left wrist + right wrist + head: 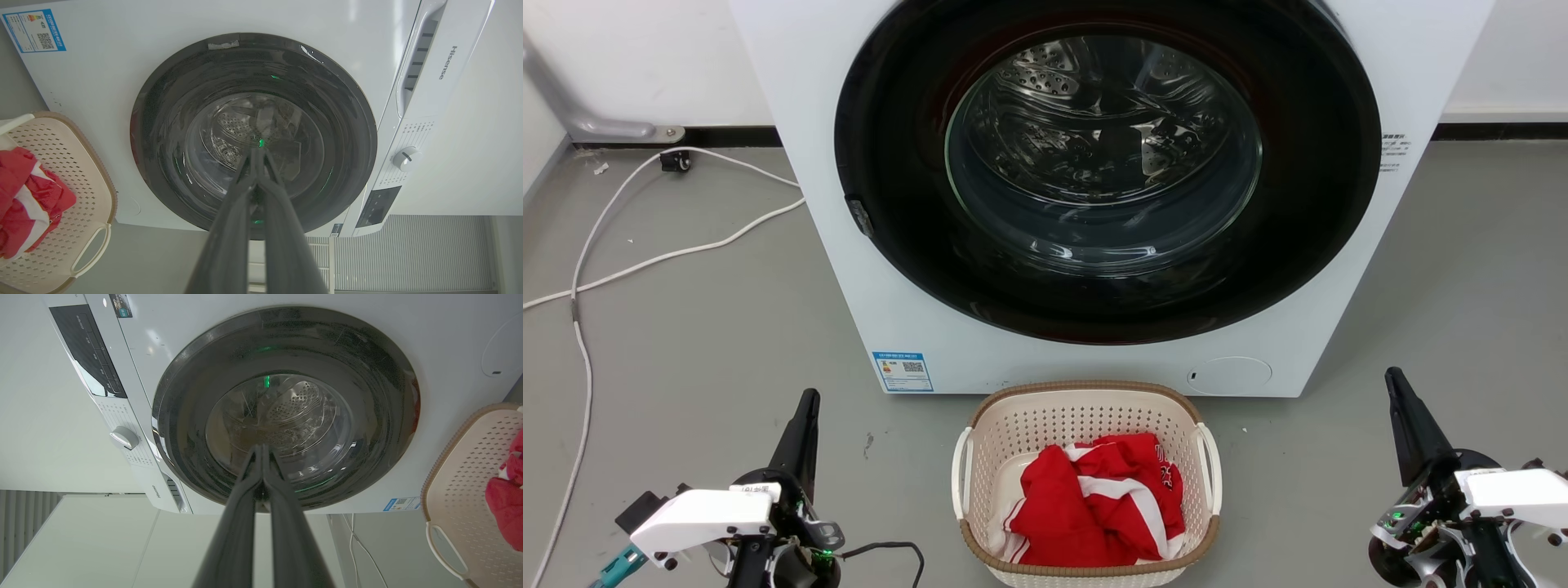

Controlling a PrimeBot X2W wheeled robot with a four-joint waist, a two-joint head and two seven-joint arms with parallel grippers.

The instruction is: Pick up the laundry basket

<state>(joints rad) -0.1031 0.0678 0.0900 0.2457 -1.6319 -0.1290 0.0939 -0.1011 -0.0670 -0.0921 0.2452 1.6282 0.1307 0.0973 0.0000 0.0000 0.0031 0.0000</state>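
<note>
Showing the laundry basket [1054,425] before any hold is taken.

**Head view:** the basket stands on the grey floor [1462,269] just in front of the washing machine [1421,49], between the 2 arms and apart from both. It holds 1 crumpled red-and-white garment [1094,498], which leaves the left part of the bottom bare. The left gripper [809,400] and right gripper [1392,377] flank the basket, each with its fingers pressed together on nothing.

**Left wrist view:** the 2 dark fingers meet at their tips and aim at the machine's round door [253,134]. The basket lies at the frame's left edge, with 1 white side handle [90,253] towards the camera.

**Right wrist view:** the jaws are likewise clenched and empty. The basket sits at the right edge, with its other handle [445,551] nearest.

**Handling, as judged:** the perforated plastic shell looks stiff but thin, and light with so little in it. A 1-sided hold would probably tip it, so the 2 looped handles are the natural grips, 1 per gripper. The jaws need to part first. The soft garment is unlikely to shift much.
</note>
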